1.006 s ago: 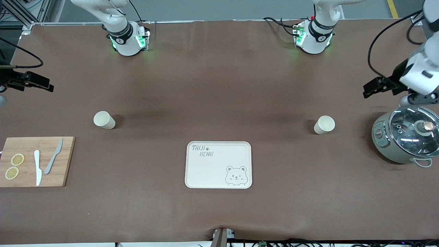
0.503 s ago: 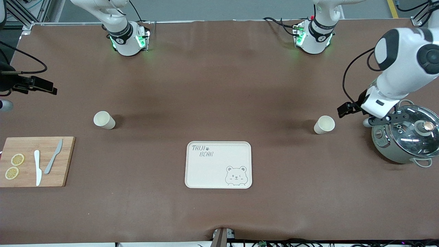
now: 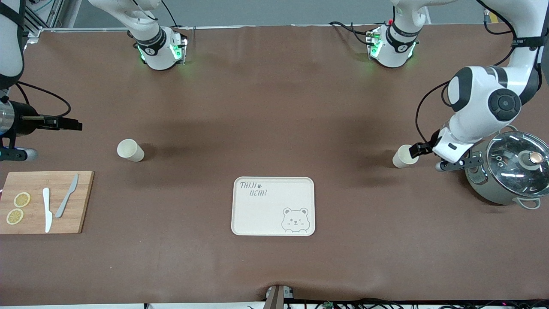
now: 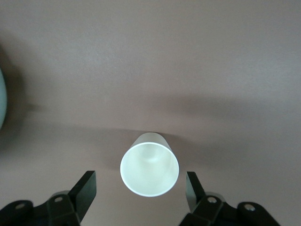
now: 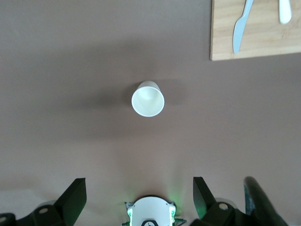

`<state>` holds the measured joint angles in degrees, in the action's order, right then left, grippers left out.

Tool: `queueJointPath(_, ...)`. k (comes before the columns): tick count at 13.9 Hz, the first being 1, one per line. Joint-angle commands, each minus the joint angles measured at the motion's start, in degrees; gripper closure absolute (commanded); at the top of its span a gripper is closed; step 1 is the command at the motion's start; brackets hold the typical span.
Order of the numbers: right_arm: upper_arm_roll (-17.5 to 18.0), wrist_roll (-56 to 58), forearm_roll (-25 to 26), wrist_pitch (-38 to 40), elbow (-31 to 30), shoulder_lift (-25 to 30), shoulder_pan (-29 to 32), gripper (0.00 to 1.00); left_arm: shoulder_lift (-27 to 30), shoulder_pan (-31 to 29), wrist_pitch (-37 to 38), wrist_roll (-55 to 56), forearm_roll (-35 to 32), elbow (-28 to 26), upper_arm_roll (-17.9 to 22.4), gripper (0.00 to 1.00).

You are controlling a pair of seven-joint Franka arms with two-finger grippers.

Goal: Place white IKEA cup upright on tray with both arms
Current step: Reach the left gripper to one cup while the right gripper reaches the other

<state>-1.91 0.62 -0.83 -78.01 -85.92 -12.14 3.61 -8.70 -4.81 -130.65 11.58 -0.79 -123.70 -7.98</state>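
Two white cups stand upright and well apart, farther from the front camera than the tray: the left gripper, fingers spread wide, is just beside one cup, the right gripper, likewise wide, well off the other cup.

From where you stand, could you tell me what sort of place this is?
Probably a robotics lab staged as a kitchen: two white jointed arms bolted to a brown-covered table, beside a wooden cutting board and a grey-green glass-lidded cooker.
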Motion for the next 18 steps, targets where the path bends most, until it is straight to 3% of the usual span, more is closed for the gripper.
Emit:
queueJointPath(1, 0.42, -0.54, 0.39, -4.14, -5.55, 0.8, 0.44, 0.0, -0.79, -2.22, -3.63, 0.9, -0.88, -2.67, -0.28, 0.16)
queueJointPath(7, 0.33, -0.62, 0.13, -13.72, -16.98, 2.03, 2.81, 0.0, -0.79, -3.28, -4.26, 0.81, -0.88, -6.38, -0.28, 0.15)
queueJointPath(9, 0.33, -0.62, -0.05, -18.9, -22.07, 2.47, 2.81, 0.0, -1.66, -3.37, -4.52, 0.81, -0.88, -6.64, -0.28, 0.25)
queueJointPath(15, 0.33, -0.63, -0.49, -33.84, -35.87, 5.02, 2.9, 0.0, -6.5, -3.28, -10.06, 0.81, -0.88, -7.16, -0.28, 0.32)
queueJointPath(16, 0.33, -0.62, -0.49, -36.92, -37.98, 4.76, 3.16, 0.0, -6.76, -3.37, -11.28, 0.81, -0.88, -7.6, -0.28, 0.4)
queueJointPath(17, 0.33, -0.62, -0.49, -40.6, -40.27, 4.59, 3.25, 0.0, -7.29, -3.28, -11.55, 0.81, -0.88, -7.61, -0.28, 0.55)
queueJointPath(18, 0.42, -0.71, -0.49, -45.34, -42.73, 4.5, 3.16, 0.0, -7.47, -3.28, -11.73, 0.81, -0.88, -7.61, -0.28, 0.86)
